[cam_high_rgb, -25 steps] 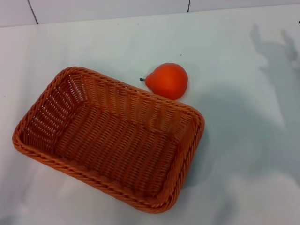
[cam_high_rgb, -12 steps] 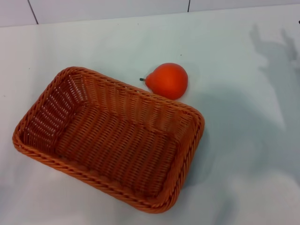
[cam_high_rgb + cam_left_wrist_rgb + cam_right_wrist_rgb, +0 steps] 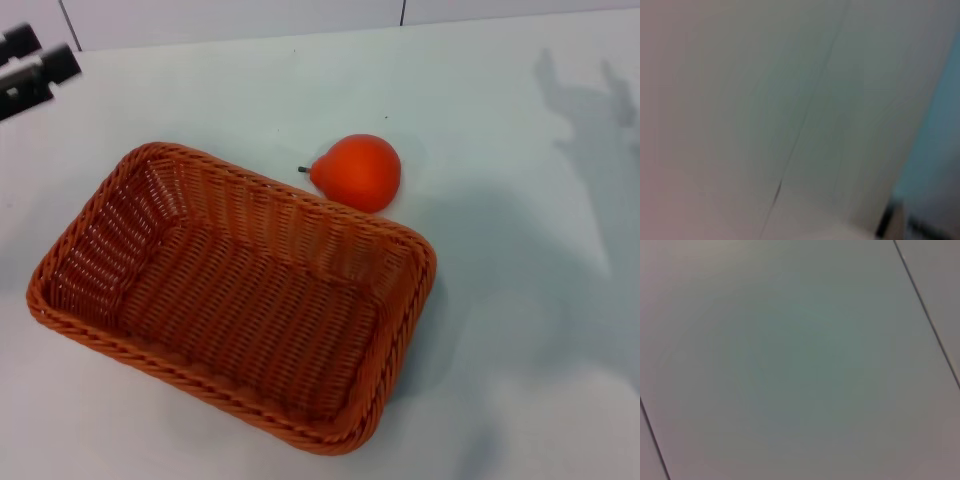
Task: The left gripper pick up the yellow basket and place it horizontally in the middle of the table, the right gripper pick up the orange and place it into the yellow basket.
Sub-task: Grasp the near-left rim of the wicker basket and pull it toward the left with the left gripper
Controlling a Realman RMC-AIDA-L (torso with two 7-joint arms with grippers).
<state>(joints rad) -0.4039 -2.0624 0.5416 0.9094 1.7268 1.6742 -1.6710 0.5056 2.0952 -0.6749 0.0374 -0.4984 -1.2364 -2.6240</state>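
Since half a second ago, the left gripper (image 3: 33,66) has come into the head view at the far left corner, above the back edge of the table (image 3: 520,330). Only its dark fingertips show, two of them with a gap between, so the fingers look spread apart and hold nothing. It is well apart from the basket (image 3: 232,293).

That woven orange-brown basket sits on the white table toward the robot's left, turned at a slant so its long sides run diagonally, with nothing in it. The orange (image 3: 358,172) pear lies on the table just beside the basket's far long rim, its small dark stem pointing toward the robot's left.

Neither the right gripper nor its fingers can be seen in any view. Both wrist views show blurred pale surfaces with thin dark seams.
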